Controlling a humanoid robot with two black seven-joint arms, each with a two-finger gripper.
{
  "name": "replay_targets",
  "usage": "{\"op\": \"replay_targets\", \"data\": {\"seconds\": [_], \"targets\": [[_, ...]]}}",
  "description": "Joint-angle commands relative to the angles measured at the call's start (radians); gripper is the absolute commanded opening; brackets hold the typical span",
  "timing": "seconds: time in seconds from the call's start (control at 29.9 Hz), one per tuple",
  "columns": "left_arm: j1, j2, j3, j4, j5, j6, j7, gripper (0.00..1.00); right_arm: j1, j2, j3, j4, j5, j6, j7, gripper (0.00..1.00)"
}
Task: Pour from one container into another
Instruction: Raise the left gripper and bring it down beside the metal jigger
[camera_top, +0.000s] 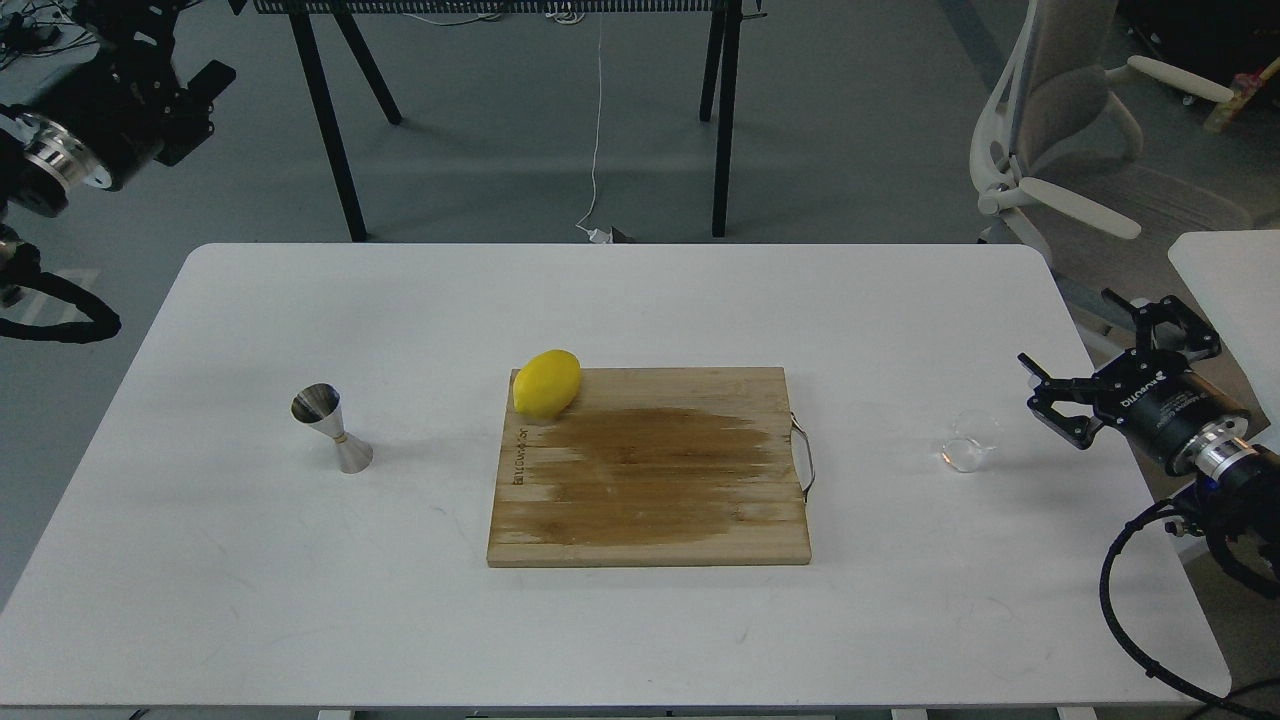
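The small clear glass cup (968, 441) stands on the white table (640, 640), right of the cutting board. Just right of the cup, my right gripper (1067, 328) hovers near the table's right edge, open and holding nothing, a short gap away from the glass. Far across the table, left of the board, the steel hourglass jigger (331, 427) stands upright. My left gripper (172, 62) is raised high beyond the table's back left corner, far from the jigger. It looks dark against the floor, and its fingers cannot be told apart.
A wooden cutting board (650, 490) with a metal handle on its right side lies mid-table. A yellow lemon (547, 383) rests on its back left corner. An office chair (1070, 150) stands off the back right corner, and black table legs (330, 120) behind.
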Motion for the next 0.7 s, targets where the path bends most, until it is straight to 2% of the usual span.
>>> {"op": "replay_targets", "data": {"seconds": [0.0,0.13,0.3,0.4,0.57,0.67], "targets": [[0.010,-0.002,0.018,-0.064,0.081,0.051,0.000,1.00,-0.001,0.000,0.004,0.000,0.000,0.000,0.001,1.00],[0.043,0.008,0.110,-0.110,0.120,0.100,0.000,1.00,-0.008,-0.003,0.010,0.000,0.000,0.000,0.001,1.00],[0.124,0.094,0.234,-0.221,0.256,0.434,0.000,0.99,-0.011,-0.003,0.010,-0.003,0.000,0.000,0.001,1.00],[0.181,0.140,0.257,-0.332,0.272,0.610,0.000,0.99,-0.014,0.000,0.008,-0.005,0.000,0.000,0.001,1.00],[0.311,0.241,0.257,-0.435,0.426,0.945,0.000,0.99,-0.026,0.002,0.008,-0.005,0.000,0.000,0.003,1.00],[0.412,0.318,0.251,-0.526,0.469,0.965,0.000,0.99,-0.037,0.002,0.010,-0.009,0.000,0.000,0.003,1.00]]}}
